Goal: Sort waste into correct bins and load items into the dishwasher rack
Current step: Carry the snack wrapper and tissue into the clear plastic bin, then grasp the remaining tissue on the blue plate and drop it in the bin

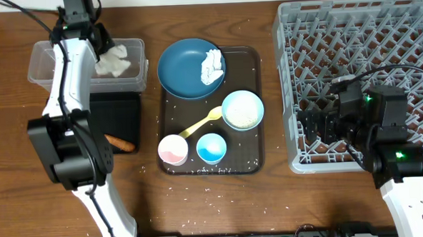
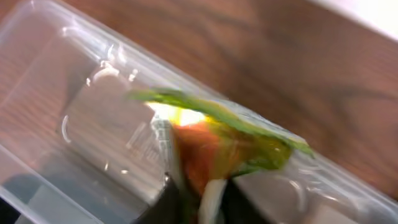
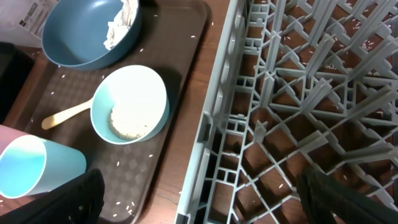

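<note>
My left gripper [image 1: 99, 40] hangs over the clear tub [image 1: 40, 63] at the back left. In the left wrist view it [image 2: 205, 202] is shut on the yellow-green wrapper [image 2: 249, 140], held just above the tub [image 2: 93, 118]. A crumpled tissue [image 1: 114, 63] lies in the tub. Another tissue [image 1: 211, 67] lies in the dark blue dish [image 1: 184, 70]. The sausage [image 1: 119, 143] lies in the black tray [image 1: 118, 108]. My right gripper [image 1: 315, 125] is open and empty over the left edge of the grey rack [image 1: 358, 26], which also shows in the right wrist view [image 3: 205, 199].
The brown serving tray [image 1: 252, 59] holds the dish, a pale bowl [image 1: 242, 108] with rice, a yellow spoon [image 1: 201, 122], a pink cup [image 1: 173, 149] and a blue cup [image 1: 211, 148]. Loose rice grains [image 1: 214, 172] lie on the tray and table.
</note>
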Robot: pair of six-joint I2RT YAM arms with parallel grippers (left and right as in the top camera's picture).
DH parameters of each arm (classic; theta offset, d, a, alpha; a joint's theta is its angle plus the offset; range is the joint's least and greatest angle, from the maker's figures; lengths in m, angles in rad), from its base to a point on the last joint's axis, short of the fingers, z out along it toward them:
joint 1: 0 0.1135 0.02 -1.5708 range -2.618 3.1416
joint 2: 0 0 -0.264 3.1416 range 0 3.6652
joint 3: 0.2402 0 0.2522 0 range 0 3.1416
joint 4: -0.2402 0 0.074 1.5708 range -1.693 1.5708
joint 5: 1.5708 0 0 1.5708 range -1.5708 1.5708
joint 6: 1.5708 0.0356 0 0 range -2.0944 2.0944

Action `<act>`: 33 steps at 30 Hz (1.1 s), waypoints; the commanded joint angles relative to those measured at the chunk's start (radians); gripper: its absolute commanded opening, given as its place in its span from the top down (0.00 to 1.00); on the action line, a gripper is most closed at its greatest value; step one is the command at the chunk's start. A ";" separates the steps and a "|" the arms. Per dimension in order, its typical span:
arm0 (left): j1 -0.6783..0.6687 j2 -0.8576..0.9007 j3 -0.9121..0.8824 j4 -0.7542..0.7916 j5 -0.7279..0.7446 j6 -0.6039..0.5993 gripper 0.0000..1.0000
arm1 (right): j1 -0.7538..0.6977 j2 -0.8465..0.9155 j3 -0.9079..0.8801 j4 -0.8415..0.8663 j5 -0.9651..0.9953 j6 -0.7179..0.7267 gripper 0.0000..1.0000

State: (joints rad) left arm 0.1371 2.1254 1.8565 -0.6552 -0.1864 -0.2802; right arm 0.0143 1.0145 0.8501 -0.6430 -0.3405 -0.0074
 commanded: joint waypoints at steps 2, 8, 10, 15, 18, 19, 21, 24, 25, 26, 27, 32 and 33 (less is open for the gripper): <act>0.004 -0.002 -0.002 0.002 -0.017 -0.036 0.47 | 0.000 0.000 0.014 0.002 0.000 0.010 0.03; -0.004 -0.050 0.003 -0.001 0.005 -0.035 0.29 | 0.000 0.000 0.014 0.002 0.000 0.010 0.02; -0.016 -0.079 0.003 -0.009 0.035 -0.033 0.29 | 0.000 0.000 0.014 0.002 0.000 0.010 0.02; -0.100 -0.132 0.003 -0.017 0.272 0.071 0.29 | 0.000 0.000 0.014 0.004 0.000 0.010 0.02; -0.180 -0.119 0.000 -0.017 0.336 0.151 0.29 | 0.000 0.000 0.014 0.007 0.000 0.010 0.02; -0.210 -0.106 -0.002 -0.017 0.336 0.162 0.29 | 0.000 0.000 0.014 0.007 0.000 0.010 0.02; -0.259 -0.076 -0.002 -0.015 0.336 0.172 0.29 | 0.000 0.000 0.014 0.006 0.000 0.010 0.02; -0.330 -0.016 -0.002 -0.015 0.336 0.171 0.29 | 0.000 0.000 0.014 0.003 0.000 0.010 0.02; -0.350 0.004 -0.002 -0.015 0.337 0.167 0.29 | 0.000 0.000 0.014 0.003 0.000 0.010 0.02; -0.373 0.027 -0.002 -0.013 0.337 0.159 0.29 | 0.000 0.000 0.014 0.003 0.000 0.010 0.01; -0.394 0.048 -0.002 -0.008 0.337 0.159 0.29 | 0.000 0.000 0.014 0.003 0.000 0.010 0.01; -0.463 0.129 -0.002 0.034 0.336 0.159 0.29 | 0.000 0.000 0.014 0.003 0.000 0.010 0.01; -0.470 0.140 -0.002 0.040 0.335 0.153 0.29 | 0.000 0.000 0.014 0.002 0.000 0.010 0.01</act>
State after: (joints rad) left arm -0.3168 2.2456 1.8553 -0.6270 0.1432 -0.1326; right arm 0.0143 1.0145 0.8501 -0.6395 -0.3405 -0.0074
